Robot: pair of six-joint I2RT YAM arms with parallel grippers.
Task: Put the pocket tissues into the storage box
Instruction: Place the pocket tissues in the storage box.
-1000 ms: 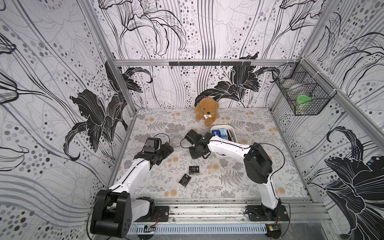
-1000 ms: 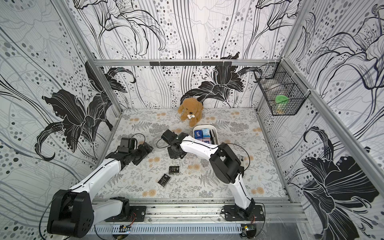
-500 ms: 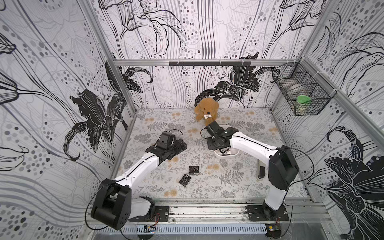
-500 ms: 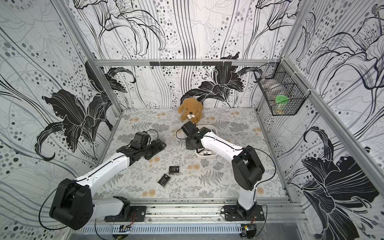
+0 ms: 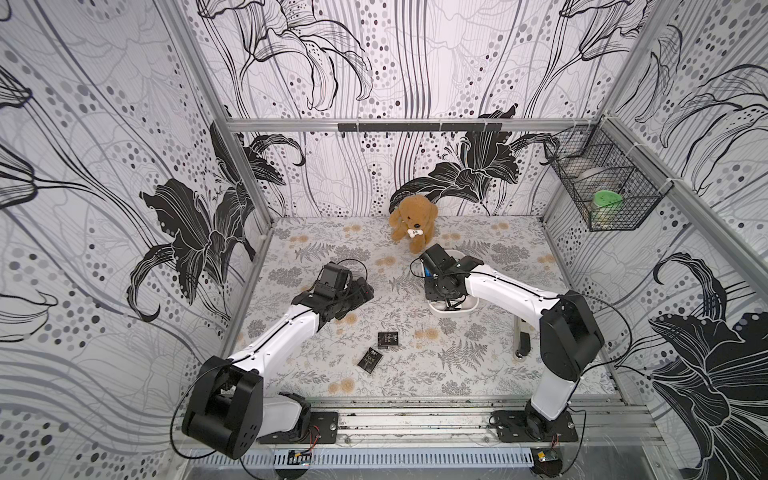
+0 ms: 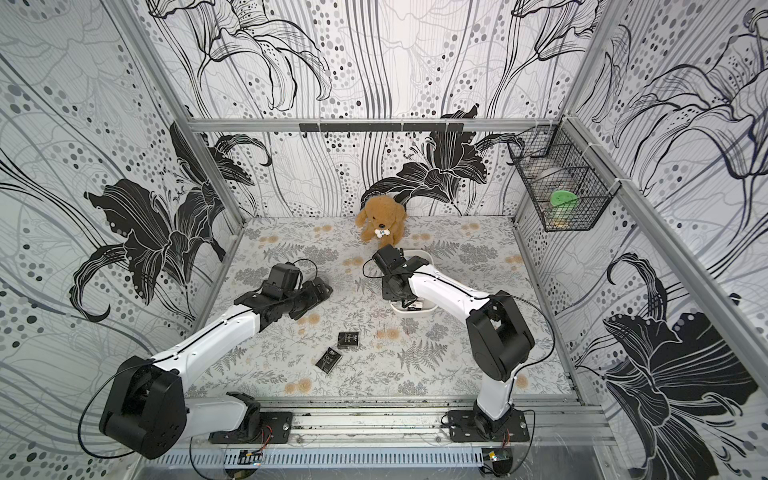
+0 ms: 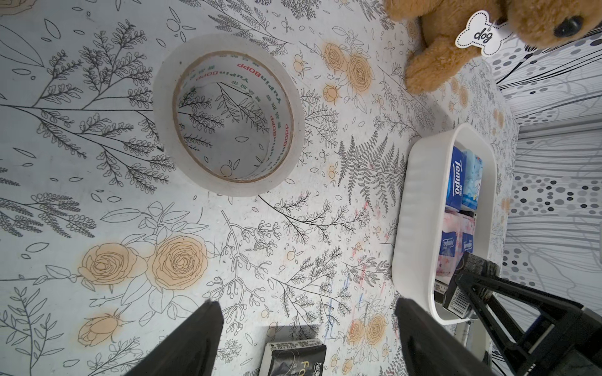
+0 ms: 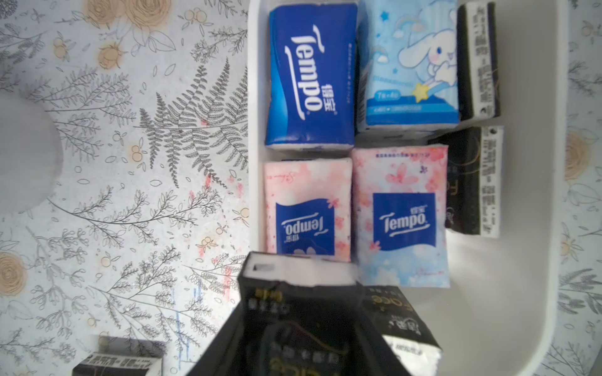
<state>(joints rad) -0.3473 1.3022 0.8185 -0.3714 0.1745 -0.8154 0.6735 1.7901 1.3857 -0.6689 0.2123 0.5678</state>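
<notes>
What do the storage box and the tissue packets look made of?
The storage box looks like smooth white moulded plastic: rounded corners, soft sheen. The pocket tissues seem wrapped in thin printed film, slightly glossy, crinkled at sealed ends.

The storage box (image 8: 521, 260) is a white, low-walled tub, upright on the bench (image 5: 498, 365). Flat on the box floor lie a dark blue packet (image 8: 311, 75), a light blue cartoon packet (image 8: 407, 65) and two pink packets (image 8: 306, 208), packed side by side. Two black packets on edge (image 8: 477, 62) line one long wall of the box. The right tool (image 8: 299, 309) grips a tilted black packet (image 8: 293, 293) above one end of the box. Two loose black packets (image 5: 387, 339) lie flat outside the box, not touching each other.
</notes>
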